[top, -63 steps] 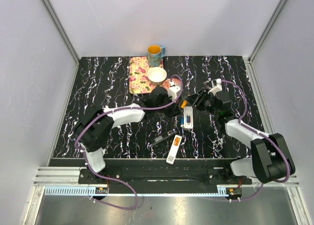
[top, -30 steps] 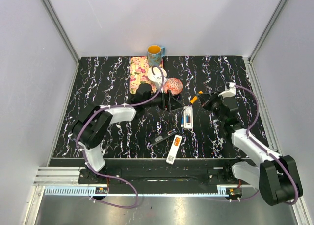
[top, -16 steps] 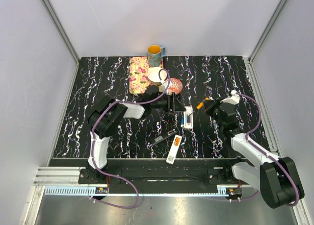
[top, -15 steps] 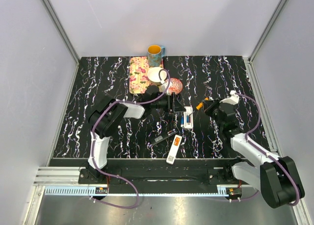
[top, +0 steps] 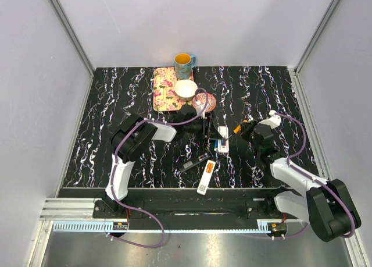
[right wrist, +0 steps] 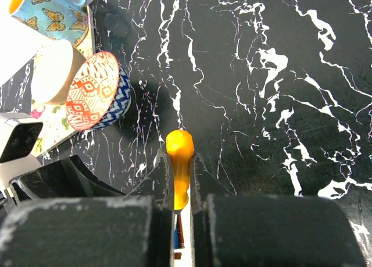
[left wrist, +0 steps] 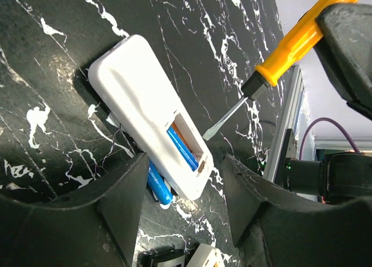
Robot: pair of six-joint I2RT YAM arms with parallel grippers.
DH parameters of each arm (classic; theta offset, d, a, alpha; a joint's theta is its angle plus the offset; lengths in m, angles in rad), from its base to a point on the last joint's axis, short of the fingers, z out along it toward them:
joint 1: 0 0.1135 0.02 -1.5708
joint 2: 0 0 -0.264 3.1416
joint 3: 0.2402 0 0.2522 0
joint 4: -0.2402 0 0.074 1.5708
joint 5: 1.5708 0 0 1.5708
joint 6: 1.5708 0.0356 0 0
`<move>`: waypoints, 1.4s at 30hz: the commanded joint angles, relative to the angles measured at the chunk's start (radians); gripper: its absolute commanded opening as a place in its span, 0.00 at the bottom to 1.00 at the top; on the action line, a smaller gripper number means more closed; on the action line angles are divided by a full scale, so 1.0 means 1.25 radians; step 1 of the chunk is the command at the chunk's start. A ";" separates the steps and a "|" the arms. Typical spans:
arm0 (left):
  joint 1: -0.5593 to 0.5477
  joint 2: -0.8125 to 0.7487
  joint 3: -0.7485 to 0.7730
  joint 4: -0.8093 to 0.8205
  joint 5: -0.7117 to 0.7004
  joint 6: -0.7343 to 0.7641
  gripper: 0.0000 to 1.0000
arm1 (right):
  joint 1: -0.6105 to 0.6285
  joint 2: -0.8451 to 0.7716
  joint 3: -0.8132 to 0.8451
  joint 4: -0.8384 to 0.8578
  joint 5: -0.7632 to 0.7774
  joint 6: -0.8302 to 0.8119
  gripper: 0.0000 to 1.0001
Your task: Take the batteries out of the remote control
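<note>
A white remote control (left wrist: pixel 139 98) lies on the black marbled table with its battery bay open. One blue battery (left wrist: pixel 183 150) sits in the bay beside an orange one. Another blue battery (left wrist: pixel 158 187) lies on the table against the remote's side. My left gripper (left wrist: pixel 186 212) is open, its fingers (left wrist: pixel 119 212) standing either side of the remote's open end without touching it. My right gripper (right wrist: pixel 179 177) is shut on the handle of an orange screwdriver (right wrist: pixel 179 153), whose tip (left wrist: pixel 213 131) hovers just beside the bay. From above, the remote (top: pixel 222 133) lies between both grippers.
A second white remote (top: pixel 206 177) and a black cover (top: pixel 193 162) lie nearer the arm bases. A patterned bowl (top: pixel 204 101), a cream bowl (top: pixel 185 90), a butterfly mug (top: pixel 183 60) and a floral tray (top: pixel 165 89) stand behind the left gripper.
My left gripper has moved right and nearer, down to the remote's end, and its jaws have opened. The right gripper has carried the screwdriver nearer, toward the remote.
</note>
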 commanded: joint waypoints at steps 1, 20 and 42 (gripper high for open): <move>-0.005 0.009 0.032 -0.003 -0.007 0.027 0.57 | 0.006 0.019 -0.001 0.028 0.033 0.010 0.00; -0.011 0.025 0.049 -0.051 -0.008 0.048 0.48 | 0.006 0.149 -0.004 0.124 -0.017 0.102 0.00; -0.013 0.033 0.017 0.033 0.033 -0.001 0.39 | -0.015 0.228 -0.061 0.182 0.026 0.307 0.00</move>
